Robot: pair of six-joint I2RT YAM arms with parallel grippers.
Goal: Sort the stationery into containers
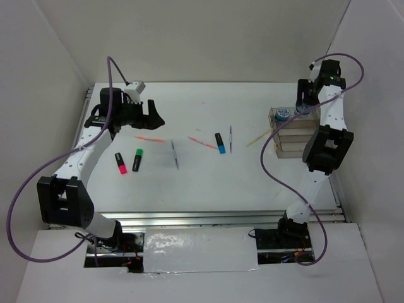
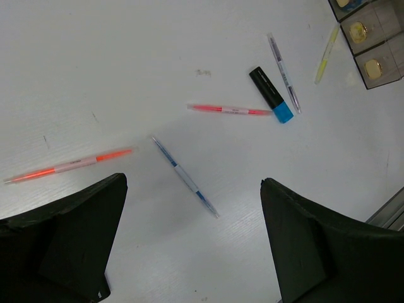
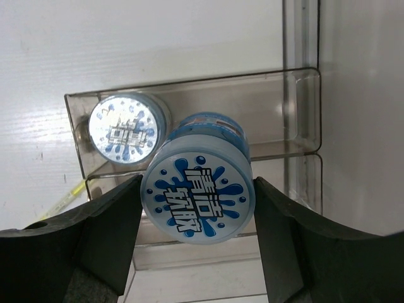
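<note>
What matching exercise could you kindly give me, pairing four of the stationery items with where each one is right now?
Things:
1 lower tape roll (right wrist view)
2 upper tape roll
3 blue-capped highlighter
4 pink-capped highlighter

Places:
A on the table beside the green-capped highlighter
B held by the right gripper
C inside the tray
D on the table beside a silver pen

Pairs: 1-B, 2-C, 3-D, 4-A

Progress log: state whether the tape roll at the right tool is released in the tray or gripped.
Gripped: the right tool clamps the tape roll both sides, over the tray, beside another roll lying inside.
</note>
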